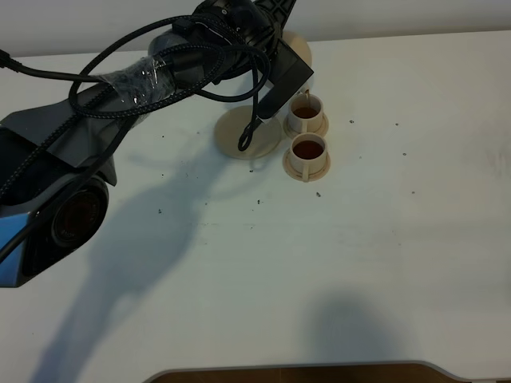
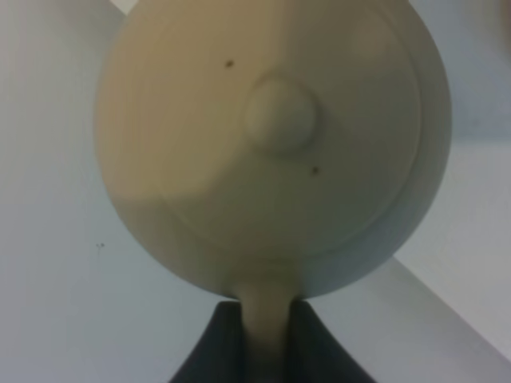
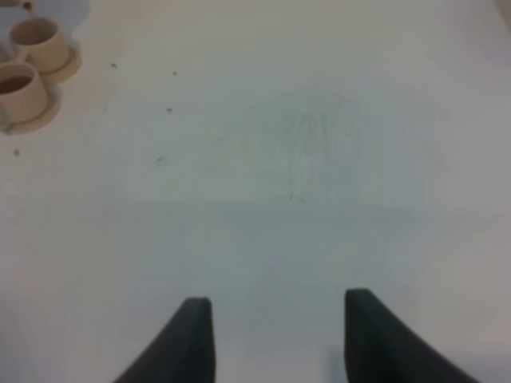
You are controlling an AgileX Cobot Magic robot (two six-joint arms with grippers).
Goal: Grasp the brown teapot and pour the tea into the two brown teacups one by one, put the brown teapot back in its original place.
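Observation:
My left gripper [image 2: 267, 319] is shut on the loop handle of the brown teapot [image 2: 271, 144], seen lid-on from above in the left wrist view. In the exterior high view the arm hides most of the teapot [image 1: 298, 46], which is held tilted above the far teacup [image 1: 306, 114]; a thin brown stream runs into that cup. The near teacup [image 1: 308, 150] holds dark tea. Each cup stands on its small saucer. The wide round saucer [image 1: 239, 132] lies bare to their left. My right gripper [image 3: 279, 335] is open and empty over bare table, with both cups [image 3: 36, 40] far off.
Small dark specks [image 1: 259, 201] are scattered over the white table [image 1: 383, 239]. The left arm and its black cables [image 1: 144, 80] cross the upper left. The table's front edge [image 1: 303, 372] shows at the bottom.

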